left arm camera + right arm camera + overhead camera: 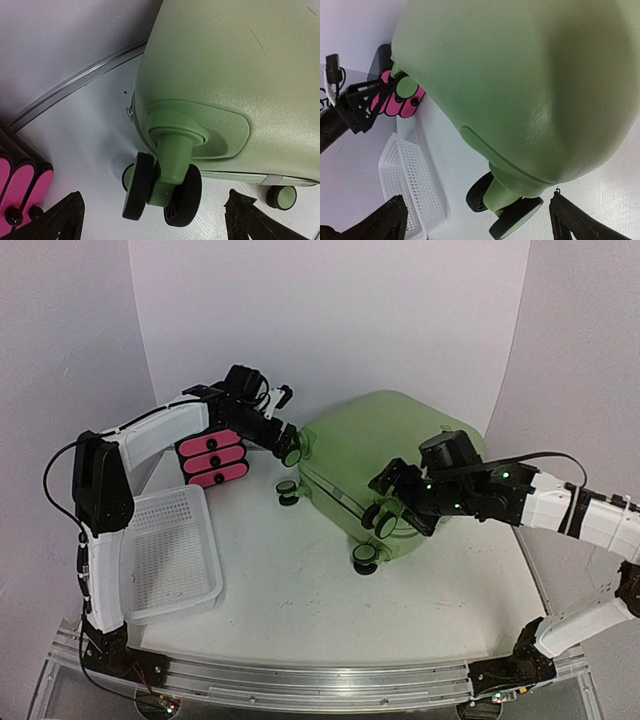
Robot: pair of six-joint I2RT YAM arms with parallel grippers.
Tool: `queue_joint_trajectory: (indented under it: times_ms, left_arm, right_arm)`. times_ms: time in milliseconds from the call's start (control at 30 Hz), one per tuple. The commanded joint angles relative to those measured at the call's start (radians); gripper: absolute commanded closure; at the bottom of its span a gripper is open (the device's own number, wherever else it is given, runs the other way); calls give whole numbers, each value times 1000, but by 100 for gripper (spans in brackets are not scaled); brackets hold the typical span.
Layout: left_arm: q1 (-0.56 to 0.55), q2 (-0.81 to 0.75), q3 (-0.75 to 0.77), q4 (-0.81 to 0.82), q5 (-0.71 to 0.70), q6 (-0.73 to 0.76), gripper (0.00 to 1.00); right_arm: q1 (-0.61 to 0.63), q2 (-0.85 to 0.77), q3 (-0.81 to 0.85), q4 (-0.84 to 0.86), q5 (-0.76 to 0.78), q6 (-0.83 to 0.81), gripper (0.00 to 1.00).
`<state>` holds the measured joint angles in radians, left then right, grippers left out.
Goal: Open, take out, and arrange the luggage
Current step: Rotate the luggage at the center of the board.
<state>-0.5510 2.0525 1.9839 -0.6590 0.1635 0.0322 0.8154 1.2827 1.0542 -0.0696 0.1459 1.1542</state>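
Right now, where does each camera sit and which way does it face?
Top external: above, behind the bases, looking down; both arms, left gripper and right gripper by the luggage wheels.
Left wrist: on the left arm, facing a corner wheel; own fingertips below.
Right wrist: on the right arm, facing the shell; own fingertips below.
Shared: all three show the pink drawer box; top and right wrist share the basket.

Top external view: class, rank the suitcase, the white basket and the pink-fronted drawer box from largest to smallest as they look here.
1. suitcase, clearly the largest.
2. basket, partly covered by the left arm, yet plainly bigger than the box.
3. drawer box, the smallest, though it also sits farther back than the basket.
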Motion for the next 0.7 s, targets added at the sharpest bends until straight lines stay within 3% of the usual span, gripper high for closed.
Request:
queue_joint_trajectory:
  times_ms: [0,333,600,667]
  left_arm:
    - [15,51,111,41,6,87,1]
    - [28,191,218,38,107,70,4]
    - [27,219,213,38,96,26,33]
    - [28,209,198,38,97,23,45]
  right_arm:
    - [88,81,71,-77,126,158,2]
    - [100,155,119,-191,263,228,2]
    - [99,230,191,-214,309,156,7]
    - [98,254,228,-226,320,119,7]
